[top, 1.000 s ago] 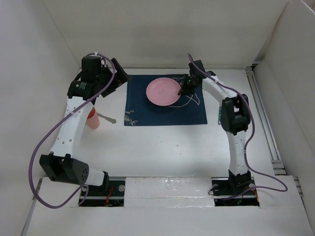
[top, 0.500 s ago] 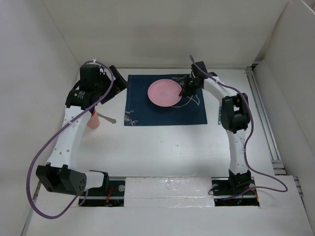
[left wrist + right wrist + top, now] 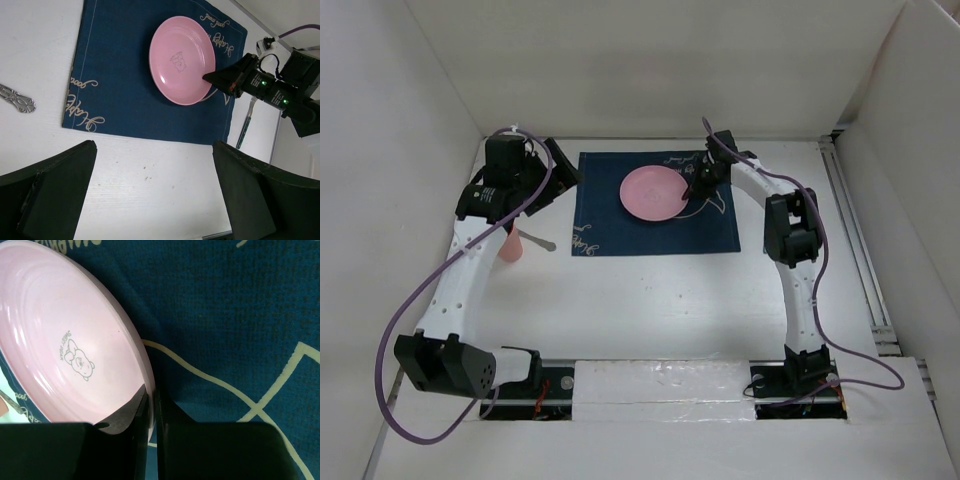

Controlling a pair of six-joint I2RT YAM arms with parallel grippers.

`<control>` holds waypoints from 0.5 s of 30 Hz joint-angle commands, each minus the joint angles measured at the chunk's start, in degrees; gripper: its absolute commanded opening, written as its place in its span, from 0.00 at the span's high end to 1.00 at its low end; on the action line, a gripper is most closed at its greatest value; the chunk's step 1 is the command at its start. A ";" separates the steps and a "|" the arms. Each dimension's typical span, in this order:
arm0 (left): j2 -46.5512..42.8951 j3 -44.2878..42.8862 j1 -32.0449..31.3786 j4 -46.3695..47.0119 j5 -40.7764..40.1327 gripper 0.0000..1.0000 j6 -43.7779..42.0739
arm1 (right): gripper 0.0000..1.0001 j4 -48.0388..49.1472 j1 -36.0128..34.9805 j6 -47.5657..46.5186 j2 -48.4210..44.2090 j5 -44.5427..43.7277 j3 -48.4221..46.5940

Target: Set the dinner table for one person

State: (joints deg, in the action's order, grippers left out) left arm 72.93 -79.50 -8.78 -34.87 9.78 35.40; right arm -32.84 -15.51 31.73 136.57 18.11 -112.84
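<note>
A pink plate (image 3: 653,192) with a small bear drawing is over the navy placemat (image 3: 620,228) on the white dinner table (image 3: 650,300). My right gripper (image 3: 692,188) is shut on the plate's right rim; in the right wrist view its fingers pinch the rim (image 3: 150,390) of the plate (image 3: 65,340) above the placemat (image 3: 225,315). My left gripper (image 3: 558,168) is open and empty above the table (image 3: 150,175), left of the placemat (image 3: 120,75). The plate (image 3: 180,57) also shows in the left wrist view.
A pink cup (image 3: 508,243) and a metal spoon (image 3: 537,240) sit left of the placemat, partly under the left arm. The spoon's handle (image 3: 17,98) shows in the left wrist view. A thin teal utensil (image 3: 245,127) lies right of the placemat. White panels wall three sides.
The left arm's elbow has swung left and its open gripper has shifted slightly. The right gripper has kept hold of the plate and moved it only a little.
</note>
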 commanded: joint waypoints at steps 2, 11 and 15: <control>-2.44 0.14 -0.01 1.65 -0.55 0.00 -0.77 | 0.93 2.61 -0.84 0.53 -0.34 0.61 -3.18; -1.65 -1.61 -0.01 -2.73 -6.95 0.00 -0.68 | 0.00 3.13 -1.36 1.15 -6.39 0.53 -0.37; 2.13 -6.09 3.23 -8.71 -10.04 0.00 1.08 | 0.00 1.21 -1.37 0.54 -12.63 -5.96 1.48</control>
State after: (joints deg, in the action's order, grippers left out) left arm 73.60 -81.43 -7.75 -39.64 3.77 35.51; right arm -31.68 -16.56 32.82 131.24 17.45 -111.42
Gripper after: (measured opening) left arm 0.997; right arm 0.998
